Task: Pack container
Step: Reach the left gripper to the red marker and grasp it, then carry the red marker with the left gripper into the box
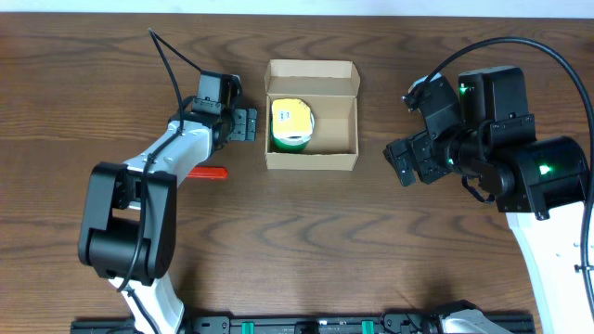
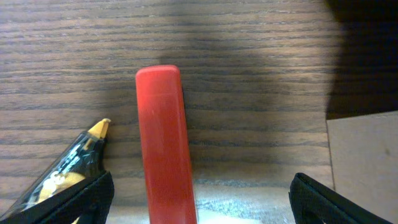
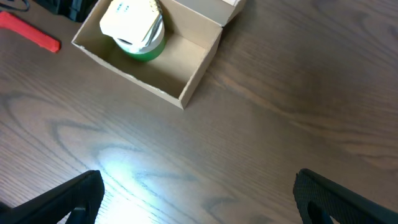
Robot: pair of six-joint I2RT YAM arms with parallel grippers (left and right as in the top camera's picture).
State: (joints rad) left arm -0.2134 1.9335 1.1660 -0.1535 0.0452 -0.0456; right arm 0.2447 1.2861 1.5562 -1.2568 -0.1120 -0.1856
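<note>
The container is a tan cardboard box, open, its flap lid standing at the far side. A green and white roll with a square yellow pad on top sits in its left half. The box and the roll also show in the right wrist view. My left gripper is open just left of the box. In the left wrist view a red bar lies on the table between the open fingers. My right gripper is open and empty to the right of the box, above bare table.
A black item with a yellow tip lies left of the red bar. The red bar's end sticks out from under the left arm. The box's corner is at the right edge of the left wrist view. The table is dark wood.
</note>
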